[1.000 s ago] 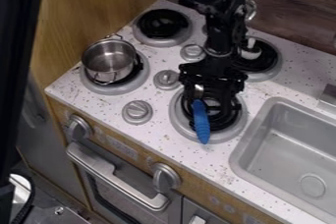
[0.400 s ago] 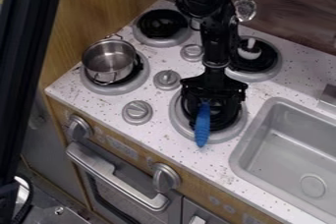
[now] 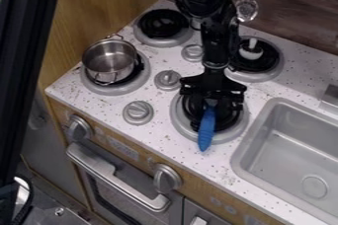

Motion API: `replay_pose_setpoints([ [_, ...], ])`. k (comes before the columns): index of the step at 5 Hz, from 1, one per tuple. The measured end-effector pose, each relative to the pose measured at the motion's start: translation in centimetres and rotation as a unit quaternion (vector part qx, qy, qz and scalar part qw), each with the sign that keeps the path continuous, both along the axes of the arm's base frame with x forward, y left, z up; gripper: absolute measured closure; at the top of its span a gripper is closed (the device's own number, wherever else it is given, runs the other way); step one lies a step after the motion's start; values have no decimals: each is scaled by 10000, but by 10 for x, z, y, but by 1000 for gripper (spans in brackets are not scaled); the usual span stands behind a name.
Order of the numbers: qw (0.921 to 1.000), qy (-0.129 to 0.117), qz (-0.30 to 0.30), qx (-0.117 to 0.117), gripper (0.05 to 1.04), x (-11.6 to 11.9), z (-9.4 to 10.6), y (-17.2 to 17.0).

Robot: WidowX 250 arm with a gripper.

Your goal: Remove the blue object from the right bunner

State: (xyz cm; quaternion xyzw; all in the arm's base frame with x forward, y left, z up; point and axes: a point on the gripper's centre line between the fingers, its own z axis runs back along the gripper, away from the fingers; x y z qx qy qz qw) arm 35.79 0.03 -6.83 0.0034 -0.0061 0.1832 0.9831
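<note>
Targeting blue object [image 3: 206, 129], lying across the near right burner [image 3: 232, 133], jutting past its rim over the worktop [image 3: 158, 132]. Finding claw [image 3: 211, 109] at its far end, not telling whether wide or gripping. Probably needing secure grip, then lifting straight up, avoiding catching the burner.

Gripper [image 3: 210, 108] above front-right burner [image 3: 241, 121], at blue-handled utensil [image 3: 206, 129]

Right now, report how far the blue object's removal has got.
Done: the black gripper is at the upper end of the long blue object. In hand: apparently the pickup, though I cannot tell whether it is gripped. Left: clearing the round, silver-rimmed front right burner, which the object overlaps, its lower end past the rim.
</note>
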Motion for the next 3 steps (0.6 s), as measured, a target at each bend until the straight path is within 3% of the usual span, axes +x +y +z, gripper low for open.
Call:
replay_pose_setpoints([
  [1,9977,157,-645,150,764,-3,1,5],
  [3,9856,-110,-1614,486,766,28,47,48],
])
